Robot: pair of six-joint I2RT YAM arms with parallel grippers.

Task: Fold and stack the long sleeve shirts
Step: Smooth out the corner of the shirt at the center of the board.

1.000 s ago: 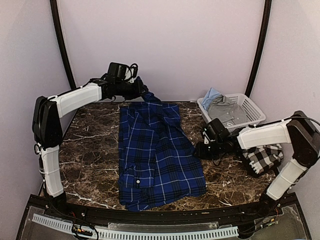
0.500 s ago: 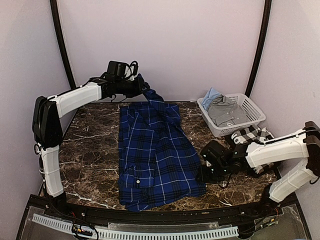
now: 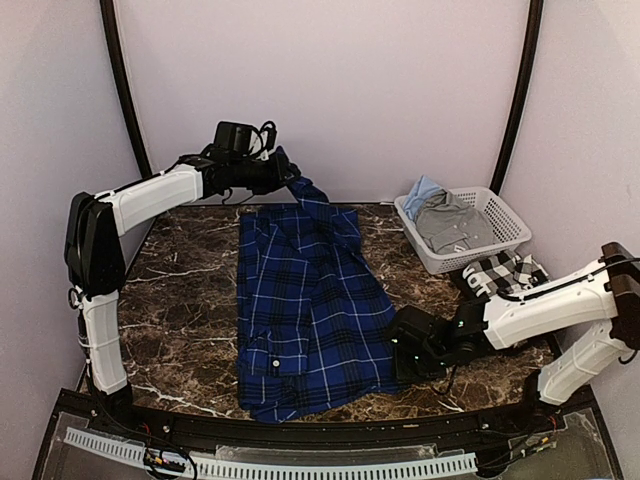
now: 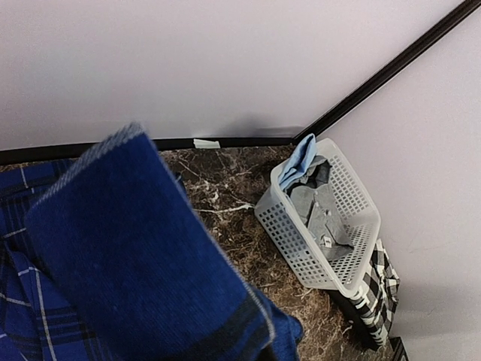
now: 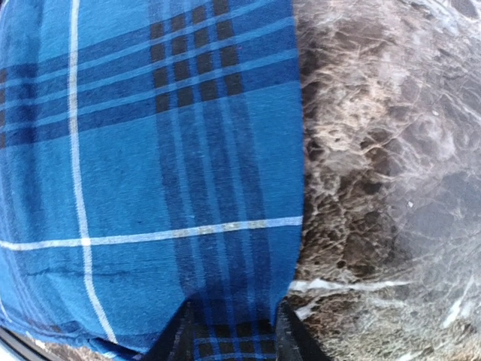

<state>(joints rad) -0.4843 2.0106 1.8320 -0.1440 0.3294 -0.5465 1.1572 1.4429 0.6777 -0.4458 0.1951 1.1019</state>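
Left gripper [image 3: 287, 181] clamped on the far edge of blue plaid shirt [image 3: 310, 300], holding it raised. Right gripper [image 5: 229, 335] jaws straddle the hem; pinch unclear. Shirt spread on tabletop [image 3: 180, 310] left of basket [image 3: 508, 222]. Judged light, limp, sags: grip hems and corners

The blue plaid shirt [image 3: 310, 300] is matt woven cloth, and its fine weave shows in the right wrist view. The black-and-white check shirt [image 3: 500, 272] is soft matt cloth too. The table [image 3: 180, 300] looks like brown marble veined with white, with a faint sheen. The basket [image 3: 445, 260] is smooth white latticed plastic.
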